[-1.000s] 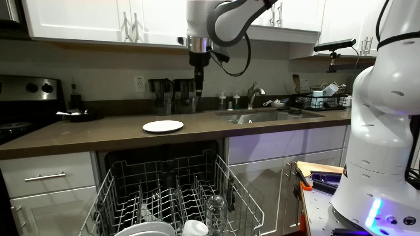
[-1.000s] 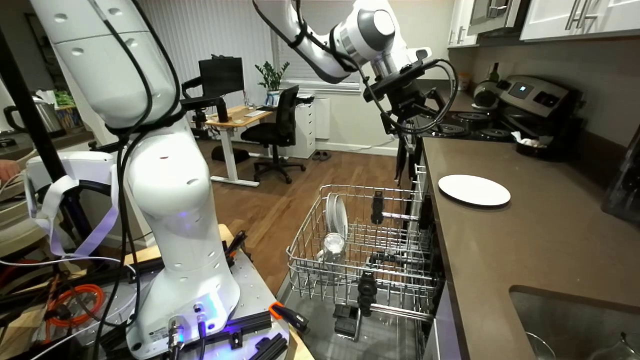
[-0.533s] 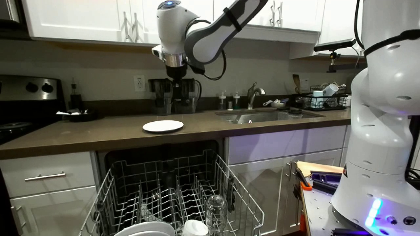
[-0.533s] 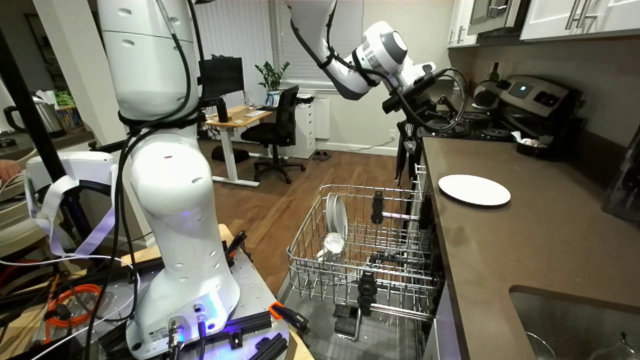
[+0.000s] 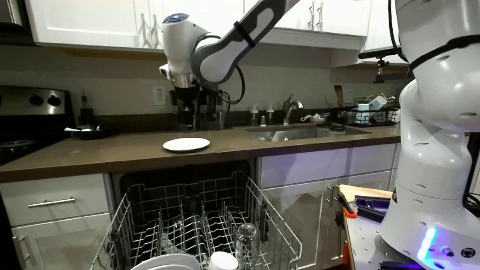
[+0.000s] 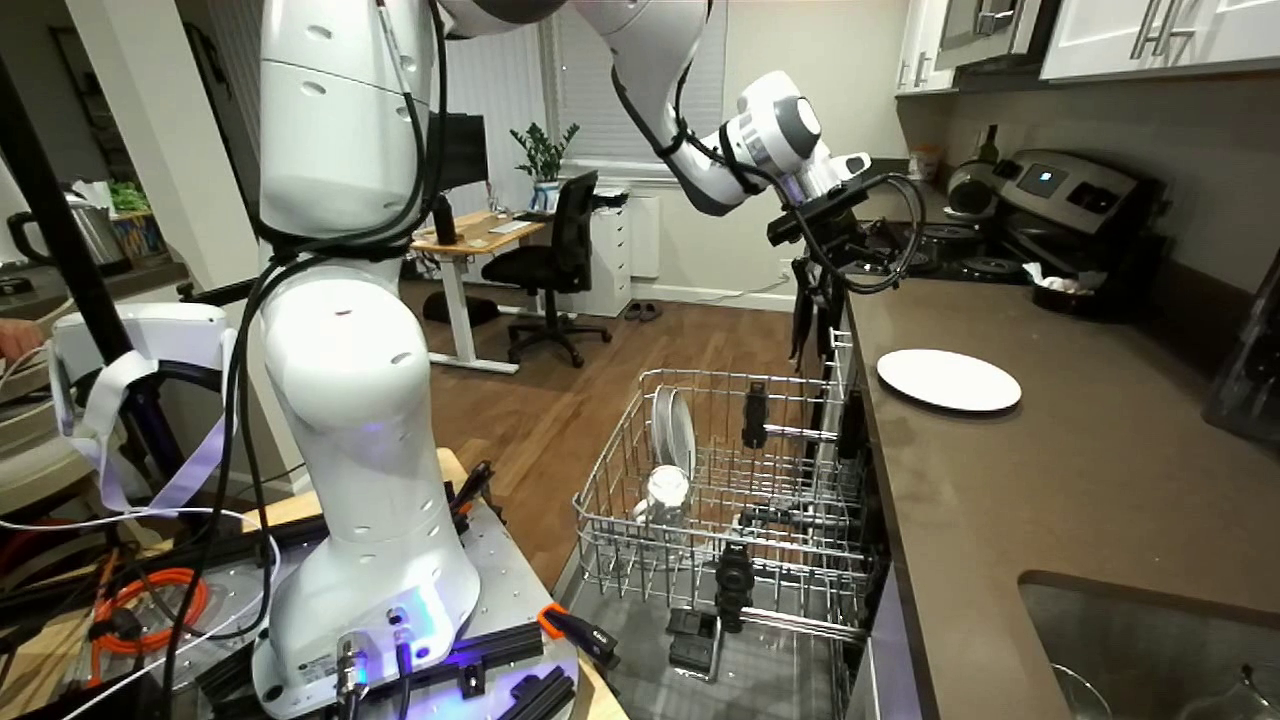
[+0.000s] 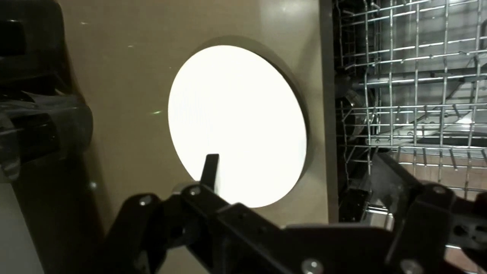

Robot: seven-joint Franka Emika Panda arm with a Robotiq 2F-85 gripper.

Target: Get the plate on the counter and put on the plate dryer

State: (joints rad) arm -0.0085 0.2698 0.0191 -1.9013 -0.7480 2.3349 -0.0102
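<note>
The white plate lies flat on the brown counter in both exterior views, plate [image 5: 186, 144] [image 6: 948, 380], counter [image 5: 112, 153] [image 6: 1050, 520]. The wrist view shows the plate [image 7: 239, 114] whole, near the edge of the counter [image 7: 121, 57]. My gripper [image 5: 186, 125] is above the counter, higher than the plate and apart from it. In the wrist view its fingers [image 7: 295, 156] are wide apart with nothing between them. One finger overlaps the plate's lower left, the other the wire rack. The plate dryer [image 5: 275, 213] is the grey wire rack pulled out below the counter.
White plates [image 5: 170, 260], a white cup [image 5: 223, 260] and a clear glass [image 5: 247, 240] stand in the rack. Two dark pitchers [image 5: 213, 116] stand behind the plate. The sink [image 5: 296, 133] is to the right, the stove [image 5: 33, 112] to the left.
The arm has swung over the counter and come lower, ending above and behind the plate. The plate and the rack have not moved.
</note>
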